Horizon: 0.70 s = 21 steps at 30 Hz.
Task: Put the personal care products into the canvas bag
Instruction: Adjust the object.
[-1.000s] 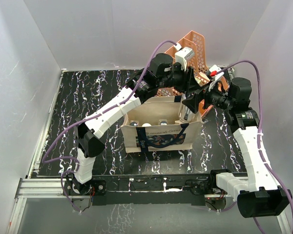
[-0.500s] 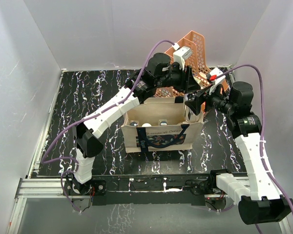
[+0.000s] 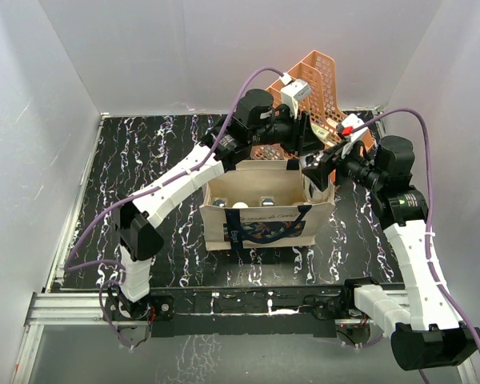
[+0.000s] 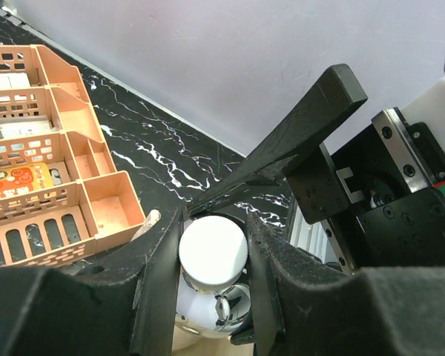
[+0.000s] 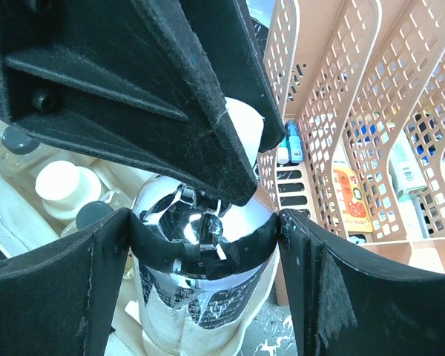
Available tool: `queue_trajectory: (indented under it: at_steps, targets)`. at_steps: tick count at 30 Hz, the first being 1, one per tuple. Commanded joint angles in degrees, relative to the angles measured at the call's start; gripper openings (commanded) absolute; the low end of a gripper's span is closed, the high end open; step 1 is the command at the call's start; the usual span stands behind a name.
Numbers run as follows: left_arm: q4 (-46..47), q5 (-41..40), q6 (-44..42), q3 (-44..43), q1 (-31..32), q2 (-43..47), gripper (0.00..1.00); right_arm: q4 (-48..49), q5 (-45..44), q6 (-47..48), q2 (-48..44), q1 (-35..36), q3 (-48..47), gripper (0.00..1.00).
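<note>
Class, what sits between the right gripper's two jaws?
The silver bottle, as the right wrist view shows; the left gripper pinches its white cap.

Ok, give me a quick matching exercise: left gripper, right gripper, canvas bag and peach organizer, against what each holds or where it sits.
Column one
1. left gripper
2. right gripper
3. canvas bag
4. peach organizer

Column two
A. behind the canvas bag, farthest from the arm bases
B. clamped on the chrome body of the silver bottle
C. clamped on the silver bottle's white top
D. open-topped, with other bottles standing inside

Pairs: 1-C, 2-B, 3-D, 4-A
</note>
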State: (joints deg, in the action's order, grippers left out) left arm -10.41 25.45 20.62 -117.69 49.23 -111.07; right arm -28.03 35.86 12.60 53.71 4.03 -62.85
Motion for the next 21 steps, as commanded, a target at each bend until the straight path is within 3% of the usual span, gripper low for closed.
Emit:
queue_trajectory:
  at_steps: [1, 7, 21]
  targets:
    - [-2.57, 6.47, -5.75, 1.5, 0.62, 6.36, 0.0, 1.28, -4.79, 2.81, -0.03, -1.58, 1.05, 0.72]
    - [-2.87, 8.41, -13.66, 2.46, 0.53, 6.47, 0.0, 1.03, -0.74, 3.01, 0.06, -1.58, 2.63, 0.71]
    - [-3.16, 14.83, -20.51, 6.67, 0.56, 6.9, 0.0, 1.63, -8.46, 5.35, 0.5, -1.62, 1.96, 0.57]
